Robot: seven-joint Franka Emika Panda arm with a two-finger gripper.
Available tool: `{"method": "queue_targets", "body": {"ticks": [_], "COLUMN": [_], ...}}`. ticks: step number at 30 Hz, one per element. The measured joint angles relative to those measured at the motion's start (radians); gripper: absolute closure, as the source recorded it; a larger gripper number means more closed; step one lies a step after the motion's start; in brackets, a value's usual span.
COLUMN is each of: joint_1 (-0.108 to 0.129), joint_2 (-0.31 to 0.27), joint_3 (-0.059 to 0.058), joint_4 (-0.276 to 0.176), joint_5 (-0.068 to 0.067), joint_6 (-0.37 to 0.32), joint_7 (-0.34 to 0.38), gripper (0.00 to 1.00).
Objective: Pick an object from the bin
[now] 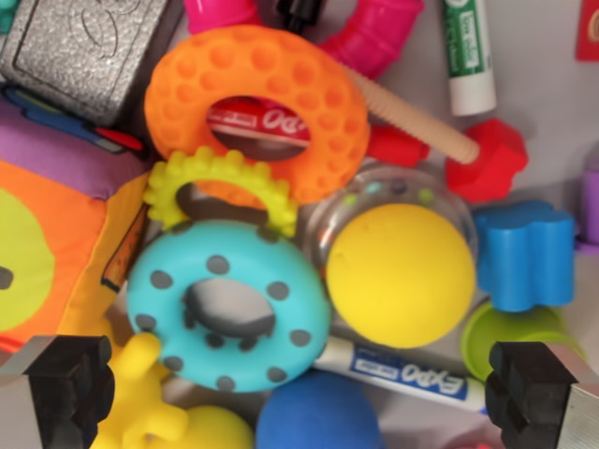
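Grey bin floor [543,103]; Expo marker [402,371] long axis left-right, slightly tilted; jaws spread wide, empty

Orange ring [253,79] looks like rubbery matt plastic, all dimpled. Teal ring [229,304] is smoother with a slight sheen, yellow ball [401,274] is dead matt, kinda foamy. Silver box [80,47] far left has a pebbly, metallic-looking finish. Left block [47,234] is soft cloth. Blue piece [524,253] on the right is smooth hard plastic.
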Motion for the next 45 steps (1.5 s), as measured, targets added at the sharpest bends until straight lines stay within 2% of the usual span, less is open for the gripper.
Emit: {"method": "queue_targets", "body": {"ticks": [21,31,37,45], "joint_1": [0.107,0.111,0.117,0.117], "joint_2": [0.136,0.229,0.254,0.254], "joint_3": [0.001,-0.004,-0.008,-0.008], "joint_4": [-0.030,-0.012,0.002,0.002], "joint_5": [0.004,0.003,0.003,0.003], "joint_6": [0.167,0.247,0.272,0.272], "joint_7": [0.279,0.290,0.293,0.293], "gripper": [0.00,0.00,0.00,0.00]}}
